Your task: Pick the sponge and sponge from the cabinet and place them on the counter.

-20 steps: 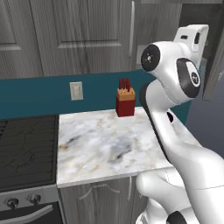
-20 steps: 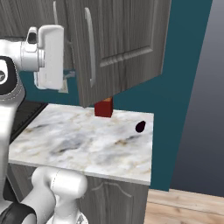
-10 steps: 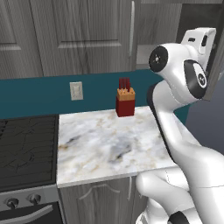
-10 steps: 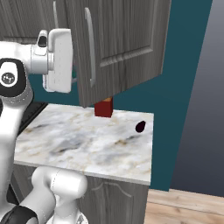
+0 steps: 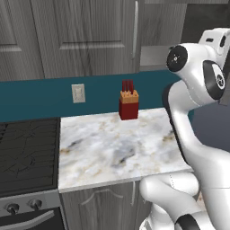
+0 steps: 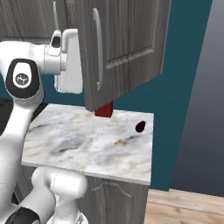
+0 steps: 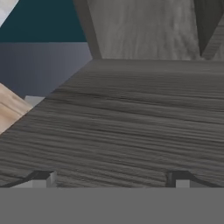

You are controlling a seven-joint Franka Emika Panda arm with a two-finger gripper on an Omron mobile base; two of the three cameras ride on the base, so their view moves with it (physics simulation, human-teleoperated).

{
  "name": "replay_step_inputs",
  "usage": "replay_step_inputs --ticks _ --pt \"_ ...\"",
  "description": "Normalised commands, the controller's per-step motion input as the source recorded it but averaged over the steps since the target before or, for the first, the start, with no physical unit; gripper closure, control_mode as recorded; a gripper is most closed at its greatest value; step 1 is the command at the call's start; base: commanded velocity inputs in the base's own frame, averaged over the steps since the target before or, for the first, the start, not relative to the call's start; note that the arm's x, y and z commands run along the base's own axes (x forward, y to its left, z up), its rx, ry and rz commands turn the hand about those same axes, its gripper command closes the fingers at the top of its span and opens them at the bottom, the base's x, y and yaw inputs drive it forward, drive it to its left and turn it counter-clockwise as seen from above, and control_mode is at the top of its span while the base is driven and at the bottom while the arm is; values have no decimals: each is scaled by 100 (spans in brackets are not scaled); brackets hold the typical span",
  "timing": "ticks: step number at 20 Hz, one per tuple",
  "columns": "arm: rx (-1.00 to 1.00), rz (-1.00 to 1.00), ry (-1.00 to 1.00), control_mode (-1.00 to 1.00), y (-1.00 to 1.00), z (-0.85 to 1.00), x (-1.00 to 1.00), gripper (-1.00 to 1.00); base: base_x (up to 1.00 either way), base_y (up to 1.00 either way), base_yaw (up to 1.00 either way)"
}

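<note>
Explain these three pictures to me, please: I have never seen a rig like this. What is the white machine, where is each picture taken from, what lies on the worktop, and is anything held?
This is a rendered kitchen. The white machine is a robot arm on a base that can drive. Two pictures come from cameras on that base, behind the arm to its left and right. The third comes from a camera on the hand, looking along the gripper, close to dark grey wood grain.

On the marble counter stands a red knife block, and near the right edge lies a small dark object that I cannot identify. Above hangs the dark grey cabinet; one door stands open toward the room. A black stovetop lies to the left.

The gripper is open and holds nothing. No sponges can be made out.
</note>
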Motion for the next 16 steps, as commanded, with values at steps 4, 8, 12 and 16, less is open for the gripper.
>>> replay_step_inputs --ticks 4,8,12,16 --pt "1 0 -2 -100 -45 0 -10 -100 0 0 0" --pt "2 0 -4 -100 -55 0 -14 -100 0 0 0" --pt "3 0 -4 -100 -60 0 -12 -100 0 0 0" --pt "3 0 -3 -100 -56 0 -6 -100 0 0 0"
